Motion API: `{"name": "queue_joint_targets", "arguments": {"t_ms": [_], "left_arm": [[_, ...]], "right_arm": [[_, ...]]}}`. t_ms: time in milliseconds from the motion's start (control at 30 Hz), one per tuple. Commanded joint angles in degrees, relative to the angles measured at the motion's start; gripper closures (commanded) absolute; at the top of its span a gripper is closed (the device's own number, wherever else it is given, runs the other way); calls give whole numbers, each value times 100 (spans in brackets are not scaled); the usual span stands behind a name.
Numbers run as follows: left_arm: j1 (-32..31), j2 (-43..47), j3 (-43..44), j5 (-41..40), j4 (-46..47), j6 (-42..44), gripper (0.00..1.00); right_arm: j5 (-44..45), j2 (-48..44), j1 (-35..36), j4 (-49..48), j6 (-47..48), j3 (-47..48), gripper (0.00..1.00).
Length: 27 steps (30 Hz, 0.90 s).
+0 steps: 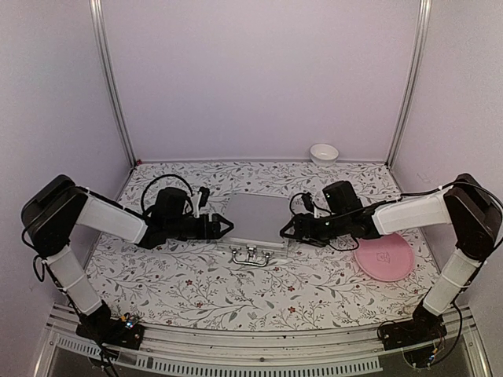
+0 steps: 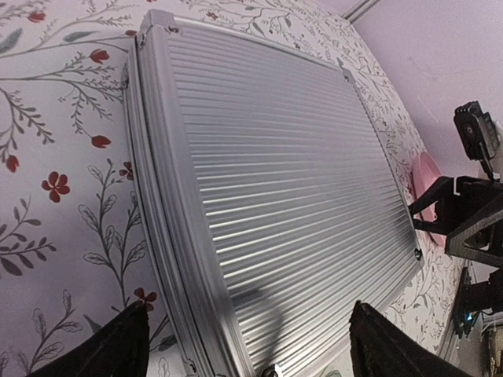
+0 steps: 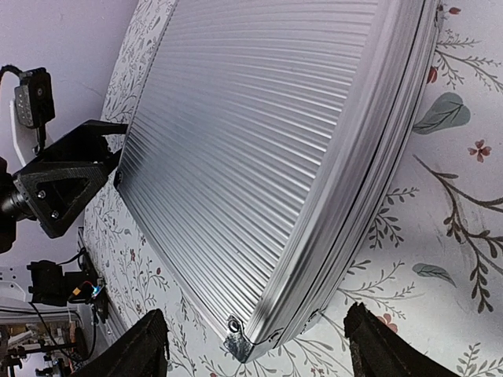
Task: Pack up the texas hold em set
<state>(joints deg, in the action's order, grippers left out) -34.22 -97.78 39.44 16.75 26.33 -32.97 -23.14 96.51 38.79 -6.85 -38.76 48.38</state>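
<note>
Left gripper (image 1: 226, 228) has its jaws apart just off the left edge of the closed aluminium case (image 1: 255, 218), which lies flat on the table (image 1: 196, 287). Right gripper (image 1: 286, 232) mirrors it, spread and empty, so I'd nudge both sides evenly to stop it skidding

No legible text; the pink plate (image 1: 399, 269) bears a mark (image 1: 383, 257) — faint (illegible).

Contents of the closed silver case (image 1: 253, 220) out of sight; pink plate (image 1: 385, 259) partly behind the right arm (image 1: 409, 210).
</note>
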Motion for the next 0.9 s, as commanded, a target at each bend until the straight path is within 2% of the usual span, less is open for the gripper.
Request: {"name": "queue_joint_targets", "arguments": {"t_ms": [0, 367, 667, 767, 867], "left_arm": [[-194, -148, 175, -140, -271, 63, 12], [-738, -476, 556, 157, -191, -126, 13], [-1591, -803, 859, 795, 383, -436, 13], [-1770, -746, 929, 708, 373, -308, 14], [-1786, -416, 796, 209, 202, -130, 14]], "right_arm": [[61, -31, -18, -76, -36, 89, 22], [186, -563, -112, 436, 0, -121, 21], [506, -1520, -138, 1349, -28, -576, 20], [496, -1994, -141, 1465, -106, -867, 21], [472, -2408, -145, 1419, -129, -1217, 22]]}}
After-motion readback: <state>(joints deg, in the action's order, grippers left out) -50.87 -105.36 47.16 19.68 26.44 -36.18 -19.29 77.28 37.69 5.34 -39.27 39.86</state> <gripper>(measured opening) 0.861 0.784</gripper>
